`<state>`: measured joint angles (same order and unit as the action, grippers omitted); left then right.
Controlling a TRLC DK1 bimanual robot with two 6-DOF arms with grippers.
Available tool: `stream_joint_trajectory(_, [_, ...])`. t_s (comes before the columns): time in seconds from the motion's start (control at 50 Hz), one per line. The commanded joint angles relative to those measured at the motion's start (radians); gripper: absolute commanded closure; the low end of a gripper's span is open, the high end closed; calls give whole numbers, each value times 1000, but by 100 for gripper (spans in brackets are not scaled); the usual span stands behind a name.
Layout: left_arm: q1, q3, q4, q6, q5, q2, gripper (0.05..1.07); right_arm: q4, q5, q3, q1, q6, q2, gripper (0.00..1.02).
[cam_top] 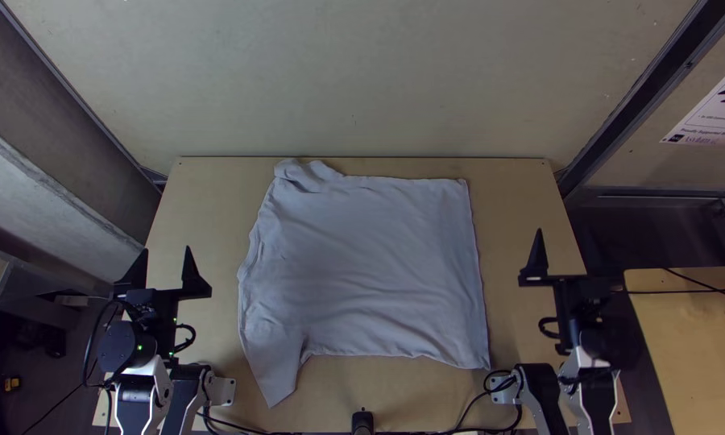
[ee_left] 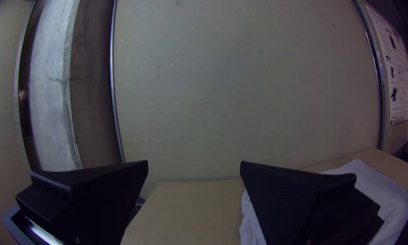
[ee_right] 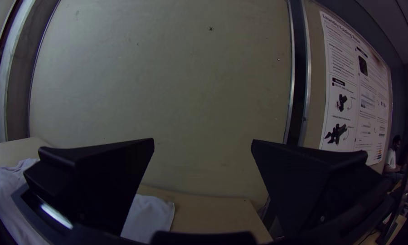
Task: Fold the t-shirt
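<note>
T-shirt (cam_top: 370, 266) lay spread on wooden surface (cam_top: 205, 189), near sleeve (cam_top: 274, 370) extended, far sleeve (cam_top: 302, 177) rumpled. Left gripper (cam_top: 166, 251), right gripper (ee_right: 203, 140) beside it — fingers parted, nothing held. Judged step: first fold pending — next move called for pinching sleeve, laying it inward.

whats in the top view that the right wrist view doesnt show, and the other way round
Top view: the left gripper, open, and the near sleeve of the t-shirt.
Right wrist view: the poster's upper part.
Both: the right gripper, open, the t-shirt, the wooden table, the back wall and the poster's lower part.
</note>
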<state>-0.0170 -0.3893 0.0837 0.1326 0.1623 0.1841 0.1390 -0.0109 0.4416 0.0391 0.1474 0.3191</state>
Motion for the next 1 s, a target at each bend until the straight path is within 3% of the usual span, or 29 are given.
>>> stream_joint_trajectory(0.0, [5, -63, -15, 27, -29, 64, 10, 27, -9, 97, 5, 26, 127, 4])
stream_joint_trajectory(0.5, [74, -473, -58, -47, -27, 601, 10, 39, -4, 528, 12, 11, 615, 4])
stream_joint_trajectory(0.6, [104, -559, -53, -48, -14, 704, 10, 2, -29, 598, 10, 1, 699, 4])
stream_joint_trajectory(0.8, [138, -750, 30, -54, -10, 914, 10, -162, -55, 776, -1, -81, 862, 4])
stream_joint_trajectory(0.98, [160, -866, 82, -65, -9, 1055, 10, -199, -58, 867, -7, -131, 965, 4])
